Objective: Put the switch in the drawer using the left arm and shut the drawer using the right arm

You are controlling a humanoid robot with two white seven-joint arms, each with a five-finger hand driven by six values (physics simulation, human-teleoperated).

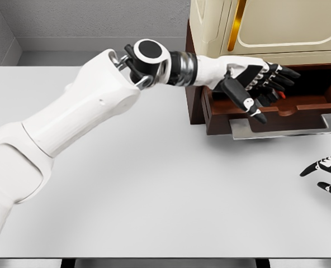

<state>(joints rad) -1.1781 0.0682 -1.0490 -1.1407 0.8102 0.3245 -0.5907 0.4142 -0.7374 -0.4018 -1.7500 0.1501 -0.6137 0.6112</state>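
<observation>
The left hand (pixel 255 84) reaches over the open drawer (pixel 266 114) at the desk's (pixel 154 184) far right, fingers spread, holding nothing. The right hand (pixel 327 176) rests at the right edge, fingers loose.

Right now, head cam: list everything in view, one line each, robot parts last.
table: one, light grey, fills most of the view.
cabinet: one, cream with a gold strip, at the table's far right.
drawer: one, dark brown wood, pulled open under the cabinet.
red item: one, small, mostly hidden behind the fingers over the drawer; cannot identify it.
left hand: one, white with black fingers, spread over the open drawer.
right hand: one, white and black, fingers relaxed, at the right edge over the table.
</observation>
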